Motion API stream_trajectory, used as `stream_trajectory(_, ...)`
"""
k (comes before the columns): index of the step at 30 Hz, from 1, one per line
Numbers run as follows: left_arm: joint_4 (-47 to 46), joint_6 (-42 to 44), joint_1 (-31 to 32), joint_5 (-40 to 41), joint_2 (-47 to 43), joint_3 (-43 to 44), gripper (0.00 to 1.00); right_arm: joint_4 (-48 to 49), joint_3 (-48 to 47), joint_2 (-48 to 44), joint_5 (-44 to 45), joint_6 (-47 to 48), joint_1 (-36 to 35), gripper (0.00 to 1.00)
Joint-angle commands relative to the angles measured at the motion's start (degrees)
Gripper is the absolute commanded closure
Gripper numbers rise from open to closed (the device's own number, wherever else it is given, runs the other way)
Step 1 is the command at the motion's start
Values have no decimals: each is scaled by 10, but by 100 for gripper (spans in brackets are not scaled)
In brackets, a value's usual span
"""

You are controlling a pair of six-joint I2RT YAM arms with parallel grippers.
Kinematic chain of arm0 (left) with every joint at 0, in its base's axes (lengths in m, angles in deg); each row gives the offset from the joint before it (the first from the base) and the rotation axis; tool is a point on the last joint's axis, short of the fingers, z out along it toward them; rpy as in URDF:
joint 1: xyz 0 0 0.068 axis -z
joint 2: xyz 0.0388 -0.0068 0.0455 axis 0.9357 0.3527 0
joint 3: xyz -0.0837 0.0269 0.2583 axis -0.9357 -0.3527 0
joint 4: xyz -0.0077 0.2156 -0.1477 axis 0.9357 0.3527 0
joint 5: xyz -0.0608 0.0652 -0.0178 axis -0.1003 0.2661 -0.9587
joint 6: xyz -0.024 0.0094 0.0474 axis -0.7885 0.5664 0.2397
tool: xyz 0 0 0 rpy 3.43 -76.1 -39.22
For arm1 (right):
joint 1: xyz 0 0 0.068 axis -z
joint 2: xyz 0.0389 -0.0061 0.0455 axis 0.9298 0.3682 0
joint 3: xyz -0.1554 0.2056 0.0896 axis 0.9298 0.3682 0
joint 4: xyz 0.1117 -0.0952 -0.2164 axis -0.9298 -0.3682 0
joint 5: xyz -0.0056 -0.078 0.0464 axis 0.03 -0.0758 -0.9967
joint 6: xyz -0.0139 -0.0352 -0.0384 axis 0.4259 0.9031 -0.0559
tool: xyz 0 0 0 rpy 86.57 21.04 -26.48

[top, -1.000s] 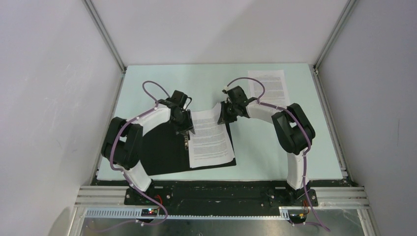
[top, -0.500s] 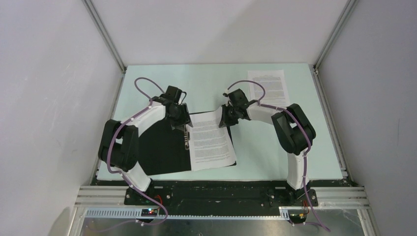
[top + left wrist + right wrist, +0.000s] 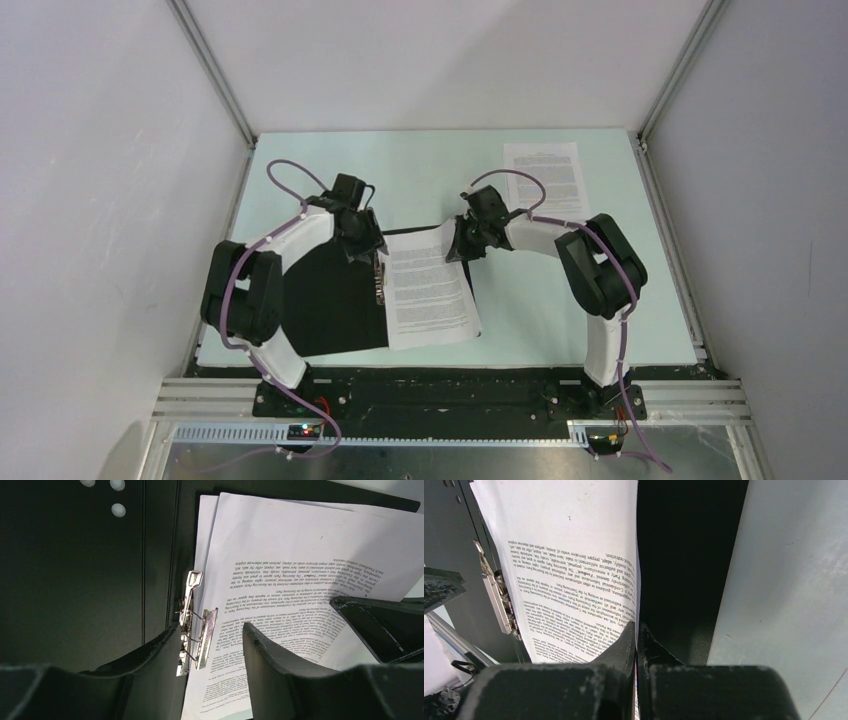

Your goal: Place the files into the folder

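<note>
With the right end effector (image 3: 636, 630) clamped tight, grips the right edge of one sheet (image 3: 428, 290) lying on the open folder (image 3: 325, 300), straddles the metal clip (image 3: 194, 620) with the left end effector (image 3: 210, 627) spread and empty, shows the other sheet (image 3: 543, 172) at one o'clock on the desk (image 3: 400, 175).

The pale green table (image 3: 540, 320) is viewed from high above, behind the arm bases (image 3: 285, 392). The silver metal clip (image 3: 196, 630) and text-printed white sheet (image 3: 569, 565) are seen closely, facing down, by both wrist cameras.
</note>
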Motion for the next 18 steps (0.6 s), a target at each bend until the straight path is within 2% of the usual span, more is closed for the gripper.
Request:
stream_trajectory(1, -19, -12, -1, -5, 7, -9, 47, 21, 11, -22, 28, -43, -5, 100)
stream_trajectory(9, -30, -13, -1, -13, 12, -23, 48, 28, 25, -42, 60, -71, -2, 100)
stream_trajectory(18, -34, -10, -1, -18, 18, -26, 49, 47, 27, -35, 37, -86, -4, 100)
